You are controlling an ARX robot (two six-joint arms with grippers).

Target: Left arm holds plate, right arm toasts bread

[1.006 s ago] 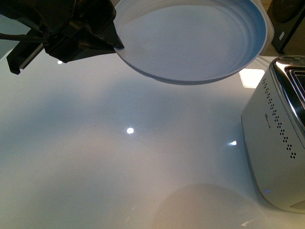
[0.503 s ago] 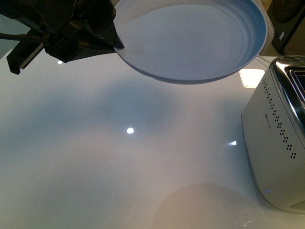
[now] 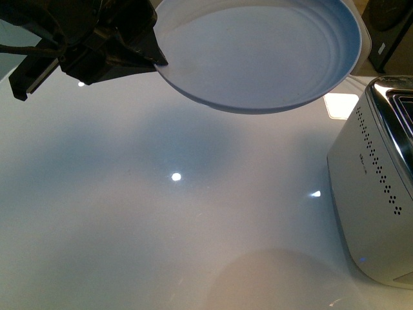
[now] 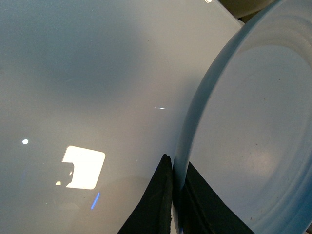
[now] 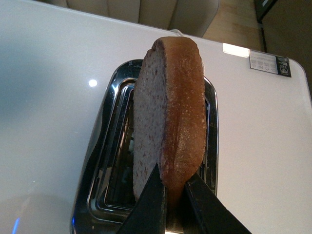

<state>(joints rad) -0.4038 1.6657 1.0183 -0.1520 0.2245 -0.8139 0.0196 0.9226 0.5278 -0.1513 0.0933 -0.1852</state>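
My left gripper (image 3: pixel 158 61) is shut on the left rim of the pale blue-white plate (image 3: pixel 258 55) and holds it tilted above the white table at the top of the front view. In the left wrist view the dark jaws (image 4: pixel 175 183) pinch the plate's rim (image 4: pixel 195 122). My right gripper (image 5: pixel 174 187) is shut on the edge of the brown bread slice (image 5: pixel 168 117), held on edge directly above the toaster's slots (image 5: pixel 122 146). The right arm and the bread are out of the front view.
The silver toaster (image 3: pixel 377 194) stands at the right edge of the glossy white table (image 3: pixel 161 226). A small white patch of reflected light shows behind it. A label (image 5: pixel 269 63) lies on the table beyond the toaster.
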